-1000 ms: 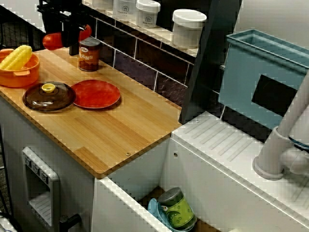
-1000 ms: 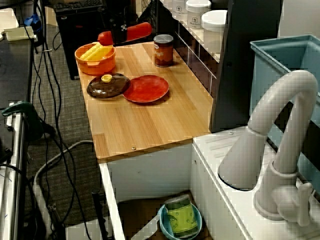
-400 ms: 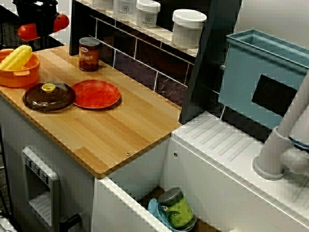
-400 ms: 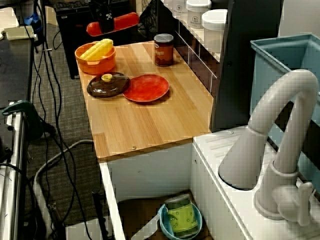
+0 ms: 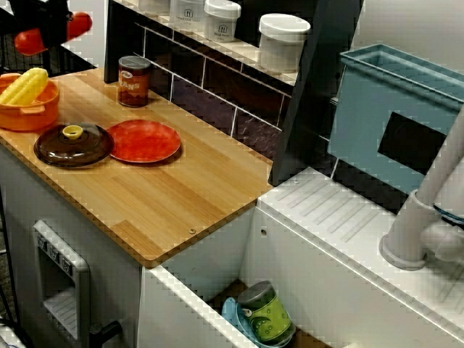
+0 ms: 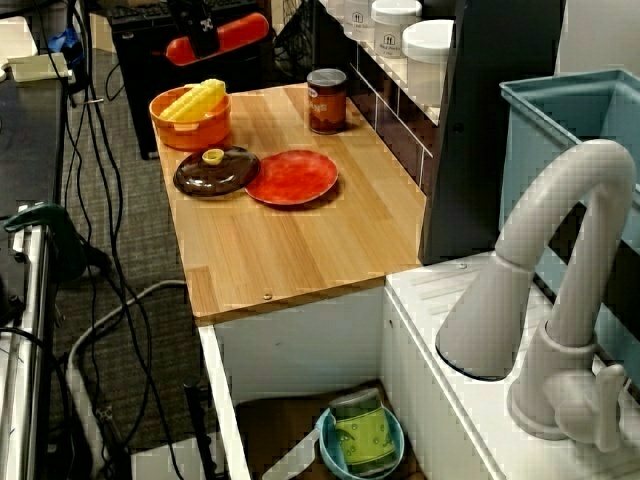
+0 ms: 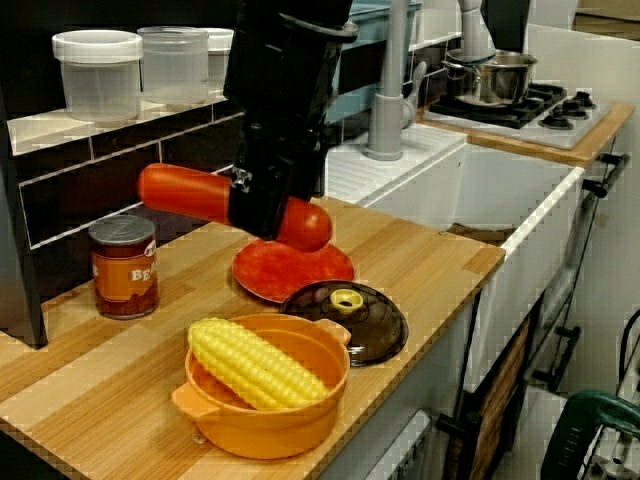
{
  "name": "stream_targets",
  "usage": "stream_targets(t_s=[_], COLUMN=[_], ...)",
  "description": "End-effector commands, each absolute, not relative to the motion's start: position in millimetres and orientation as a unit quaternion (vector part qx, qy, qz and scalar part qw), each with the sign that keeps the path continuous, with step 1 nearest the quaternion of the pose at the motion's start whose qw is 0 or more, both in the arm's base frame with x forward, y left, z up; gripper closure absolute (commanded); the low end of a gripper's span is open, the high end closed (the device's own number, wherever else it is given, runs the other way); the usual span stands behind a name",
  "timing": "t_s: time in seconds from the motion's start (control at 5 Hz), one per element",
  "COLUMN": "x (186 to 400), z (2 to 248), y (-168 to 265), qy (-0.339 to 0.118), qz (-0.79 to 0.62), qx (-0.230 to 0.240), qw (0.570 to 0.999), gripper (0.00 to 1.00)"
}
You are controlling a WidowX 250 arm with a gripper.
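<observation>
the view from the tabletop's end shows the claw (image 7: 262,205) clenched across the middle of a red sausage (image 7: 185,192). the sausage lies roughly level in the grip, with one rounded end sticking out on each side. both hang in the air and touch nothing.

in the view from above, the claw (image 5: 49,29) and the red sausage (image 5: 78,23) have shifted since a second ago. then they hung just beside the can (image 5: 133,81) at the back of the tabletop. now they sit well out from it, up at the far corner and near the orange pot (image 5: 29,116). the view from the sink end agrees: the claw (image 6: 200,35) has drifted away from the can and hangs above the tabletop's far end. so the sausage is being carried clear of the can and of everything standing there, and the grip has not slackened on the way.

below the claw and a little toward the sink stands the orange pot (image 7: 300,420), with a corn cob (image 7: 250,365) lying in it. the can (image 7: 124,268) stands off to the shelf side, upright. farther toward the sink lie the brown lid (image 7: 375,325) and the red plate (image 7: 325,270), which touch or slightly overlap on the tabletop (image 7: 430,255). white tubs (image 7: 98,75) line the shelf behind.
</observation>
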State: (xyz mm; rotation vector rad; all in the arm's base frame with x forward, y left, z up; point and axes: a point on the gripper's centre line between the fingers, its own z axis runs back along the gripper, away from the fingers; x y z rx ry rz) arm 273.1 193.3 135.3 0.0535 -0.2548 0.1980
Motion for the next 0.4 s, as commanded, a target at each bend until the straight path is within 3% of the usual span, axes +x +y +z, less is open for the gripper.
stream_targets(t_s=[0.0, 0.2], x=[267.7, 264.5], z=[145.2, 140.3], y=[215.8, 222.2], qy=[-0.185, -0.193], qz=[0.109, 0.120], qx=[0.058, 0.058], qw=[0.975, 0.972], gripper=[1.00, 1.00])
